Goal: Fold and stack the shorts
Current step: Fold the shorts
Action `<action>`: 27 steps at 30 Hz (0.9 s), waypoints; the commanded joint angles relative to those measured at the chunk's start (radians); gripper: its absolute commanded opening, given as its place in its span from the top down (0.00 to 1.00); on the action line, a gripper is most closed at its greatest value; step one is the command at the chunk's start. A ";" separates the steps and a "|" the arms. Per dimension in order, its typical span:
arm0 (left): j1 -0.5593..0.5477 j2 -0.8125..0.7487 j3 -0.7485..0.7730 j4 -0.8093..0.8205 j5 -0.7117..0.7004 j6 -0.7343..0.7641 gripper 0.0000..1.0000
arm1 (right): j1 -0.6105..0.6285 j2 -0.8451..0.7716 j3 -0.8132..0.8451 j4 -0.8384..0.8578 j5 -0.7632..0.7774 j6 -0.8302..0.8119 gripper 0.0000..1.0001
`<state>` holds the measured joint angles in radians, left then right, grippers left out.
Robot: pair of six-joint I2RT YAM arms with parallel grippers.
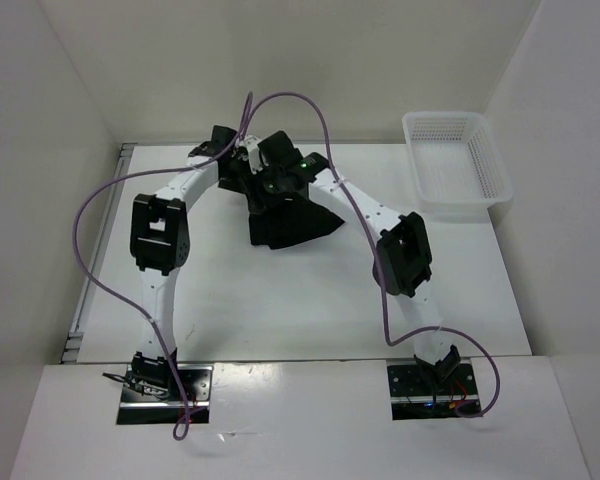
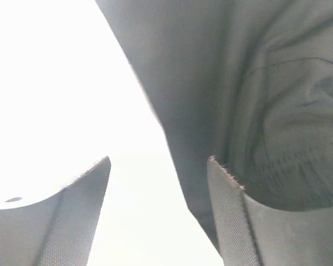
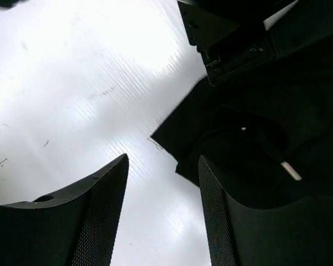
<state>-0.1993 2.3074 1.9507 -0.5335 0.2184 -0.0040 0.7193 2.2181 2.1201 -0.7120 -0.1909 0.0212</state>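
Left gripper [image 2: 159,160] fingers are spread, with bare table [image 2: 55,100] and part of the shorts between them; the shorts [image 2: 238,83] are just beside one finger, contact unclear. Right gripper [image 3: 162,158] is also spread, nothing pinched, with the cloth edge next to one finger. From the top camera, the shorts sit bunched at far centre of the table under both wrists. White mesh basket [image 1: 458,205] sits at the far right corner, well apart.

shorts [image 1: 292,228] at table [image 1: 280,310] ctr, basket [image 1: 458,205] far R corner, well apart
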 commanded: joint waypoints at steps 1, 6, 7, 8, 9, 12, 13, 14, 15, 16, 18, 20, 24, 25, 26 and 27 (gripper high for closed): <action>0.021 -0.126 0.024 -0.043 -0.076 0.004 0.21 | 0.016 -0.087 0.077 0.066 -0.084 -0.111 0.41; -0.037 -0.190 -0.001 -0.077 -0.075 0.004 0.19 | 0.016 -0.236 -0.103 0.100 -0.049 -0.225 0.41; -0.051 -0.203 -0.021 -0.092 -0.042 0.004 0.18 | 0.016 -0.305 -0.159 0.123 -0.006 -0.253 0.41; -0.051 -0.203 -0.033 -0.092 -0.012 0.004 0.18 | 0.005 -0.337 -0.216 0.169 0.016 -0.265 0.41; -0.063 -0.203 -0.044 -0.092 0.034 0.004 0.18 | -0.004 -0.366 -0.329 0.187 0.028 -0.282 0.41; -0.072 -0.184 -0.053 -0.112 0.160 0.004 0.14 | -0.034 -0.457 -0.534 0.262 0.073 -0.388 0.38; -0.072 -0.184 -0.053 -0.124 0.203 0.004 0.14 | -0.047 -0.471 -0.576 0.281 0.088 -0.417 0.38; -0.084 -0.175 -0.053 -0.125 0.235 0.004 0.10 | -0.058 -0.480 -0.612 0.298 0.119 -0.469 0.36; -0.084 -0.164 -0.053 -0.125 0.254 0.004 0.07 | -0.058 -0.480 -0.662 0.324 0.119 -0.490 0.35; -0.109 -0.164 -0.041 -0.125 0.233 0.004 0.07 | -0.067 -0.480 -0.681 0.335 0.119 -0.512 0.35; -0.124 -0.128 -0.041 -0.125 0.187 0.004 0.06 | -0.067 -0.480 -0.722 0.373 0.119 -0.570 0.34; -0.124 -0.118 -0.041 -0.125 0.151 0.004 0.06 | -0.067 -0.443 -0.732 0.396 0.119 -0.590 0.34; -0.124 -0.082 -0.041 -0.091 0.107 0.004 0.11 | -0.067 -0.410 -0.752 0.443 0.133 -0.653 0.32; -0.133 -0.069 -0.041 -0.091 0.107 0.004 0.20 | -0.067 -0.396 -0.752 0.453 0.133 -0.662 0.32; -0.134 -0.057 -0.041 -0.091 0.098 0.004 0.25 | -0.067 -0.387 -0.752 0.453 0.119 -0.662 0.32; -0.134 -0.057 -0.041 -0.080 0.098 0.004 0.30 | -0.067 -0.365 -0.752 0.453 0.119 -0.662 0.32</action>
<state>-0.3267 2.2311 1.9072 -0.6411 0.3313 -0.0063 0.6479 1.8263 1.3735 -0.3546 -0.0711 -0.5865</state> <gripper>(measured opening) 0.741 0.675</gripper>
